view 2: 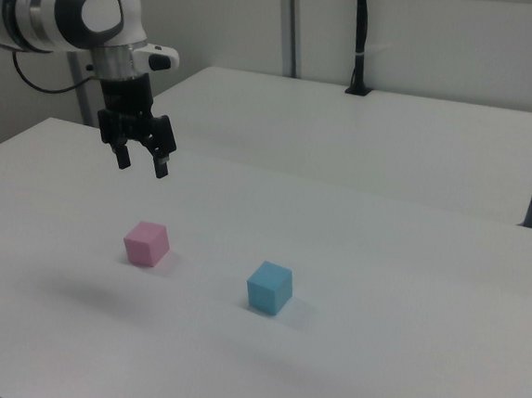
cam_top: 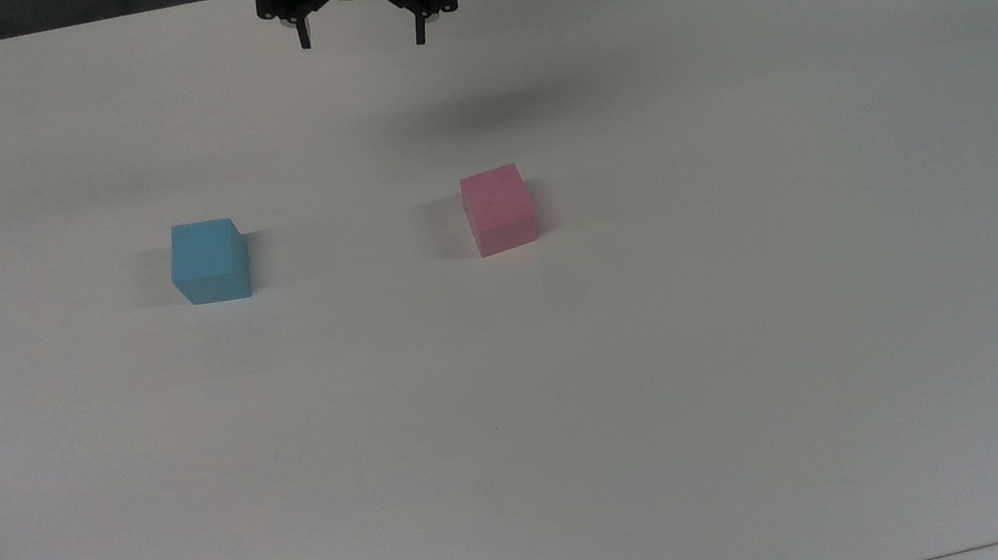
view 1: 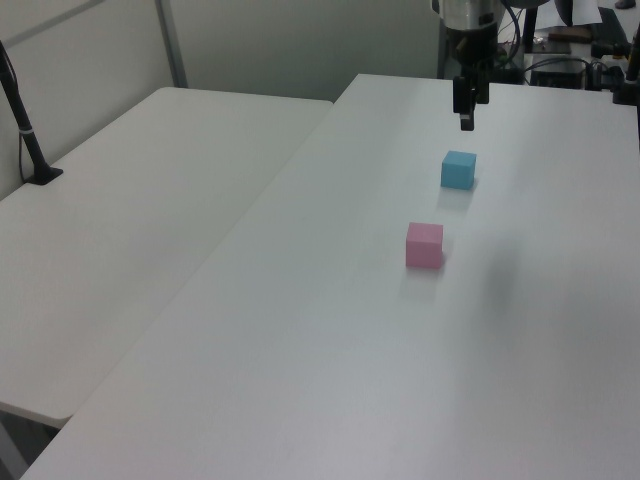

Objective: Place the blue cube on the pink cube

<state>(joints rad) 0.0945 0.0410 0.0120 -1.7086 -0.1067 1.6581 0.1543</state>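
Resting flat on the white table [cam_top: 770, 326], the blue cube [cam_top: 209, 262] sits toward the top view's left edge, with the pink cube [cam_top: 499, 209] level with it nearer the middle, the two well apart; neither is stacked. Near the table's far edge in the top view, the gripper [cam_top: 362, 37] hangs above the surface, its two black fingers spread apart and holding nothing; its shadow falls between it and the pink cube. Its height above the table is probably considerable, judging by the right view.
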